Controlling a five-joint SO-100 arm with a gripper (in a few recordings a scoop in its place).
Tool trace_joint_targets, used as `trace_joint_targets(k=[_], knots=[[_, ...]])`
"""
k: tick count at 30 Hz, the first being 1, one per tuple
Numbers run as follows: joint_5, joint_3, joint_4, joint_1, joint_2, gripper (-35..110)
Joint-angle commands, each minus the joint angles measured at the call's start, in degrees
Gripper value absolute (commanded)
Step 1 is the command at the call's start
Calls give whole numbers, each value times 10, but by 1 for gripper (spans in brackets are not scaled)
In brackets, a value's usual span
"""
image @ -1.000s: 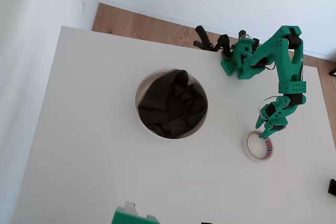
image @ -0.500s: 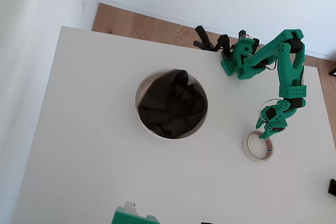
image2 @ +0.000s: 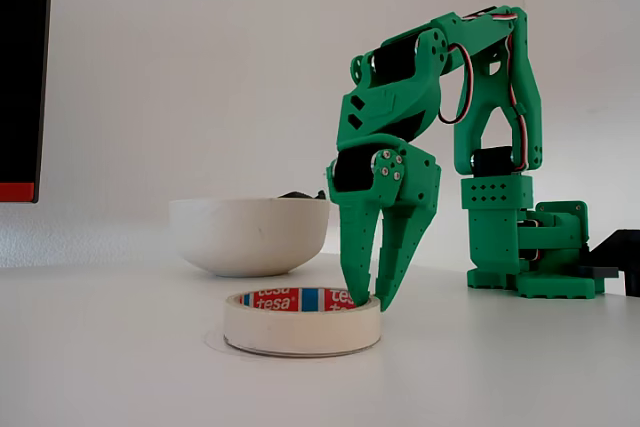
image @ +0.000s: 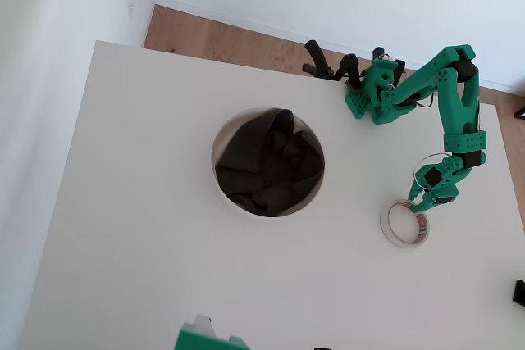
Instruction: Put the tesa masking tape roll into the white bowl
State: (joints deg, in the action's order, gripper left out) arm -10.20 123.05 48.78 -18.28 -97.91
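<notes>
The green arm [image2: 470,147] reaches down over the tape roll [image2: 302,321], which lies flat on the white surface [image: 148,252], label side of the core showing red and blue in the fixed view. The jaws [image2: 372,299] stand slightly apart, tips pointing down: one tip sits inside the ring near its wall, the other at or just outside the rim on the arm's side, so the two straddle the wall of the roll without yet being closed on it. In the overhead view the jaws [image: 426,202] meet the roll [image: 404,225] at its upper right edge. The white bowl [image: 267,162], with black cloth [image: 271,161] heaped inside, stands well apart from the roll, toward the middle of the surface; in the fixed view the bowl [image2: 250,234] appears behind and to the left of the roll.

Judged stage: the grasp is being set up; the roll is not lifted and nothing is in the bowl except the cloth.

Risks from here. The hold falls on one side of the ring only, so once lifted the roll may swing or tilt and slip from the tips. If the outer tip rests on top of the rim, not beside it, closing would push the roll sideways across the smooth surface. Whether the tips touch the surface cannot be told.
</notes>
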Motion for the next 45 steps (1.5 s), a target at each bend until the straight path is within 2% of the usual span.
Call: trace_joint_targets(k=[1,11,14,26,30,36,41,45], knots=[[-4,-26,4,-16,-14,-8],[2,-24,-1,-16,-22,-8],[14,-25,13,14,-82,-8],[69,-185,279,164,-393,-8],[80,-237,331,268,-460,-8],[121,-230,336,476,-474,-8],[143,-228,269,617,-388,-8],[149,-231,190,690,-286,-8]])
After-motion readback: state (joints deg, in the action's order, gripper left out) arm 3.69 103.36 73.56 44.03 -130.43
